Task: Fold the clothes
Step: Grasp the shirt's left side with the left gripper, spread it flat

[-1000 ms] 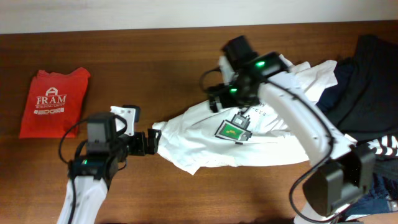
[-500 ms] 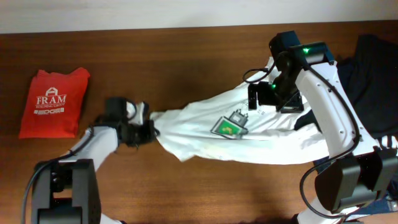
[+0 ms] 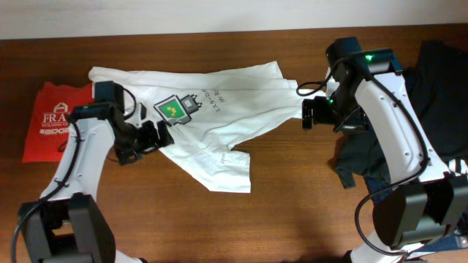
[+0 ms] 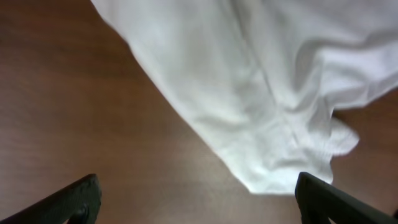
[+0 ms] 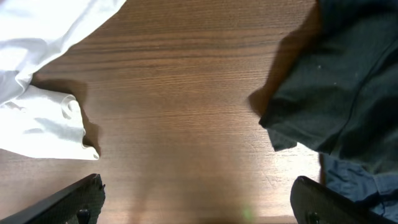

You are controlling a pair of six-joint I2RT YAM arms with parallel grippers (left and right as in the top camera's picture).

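Note:
A white T-shirt (image 3: 212,120) with a green print lies spread across the table's middle, print up. Its cloth also shows in the left wrist view (image 4: 261,81) and its sleeve end in the right wrist view (image 5: 43,121). My left gripper (image 3: 146,136) is open and empty at the shirt's left lower edge. In the left wrist view the gripper (image 4: 199,202) hangs over bare wood. My right gripper (image 3: 313,113) is open and empty just right of the shirt's right end; in the right wrist view the gripper (image 5: 199,202) is over bare wood.
A folded red shirt (image 3: 62,120) lies at the far left, its right edge under the white shirt. A pile of dark clothes (image 3: 424,88) fills the right side, also seen in the right wrist view (image 5: 336,81). The table's front is brown wood (image 3: 241,226).
The white shirt was pulled left and spread out flat, print now near the left. Both grippers have let go of it. The left arm moved a little left, the right stayed to the right.

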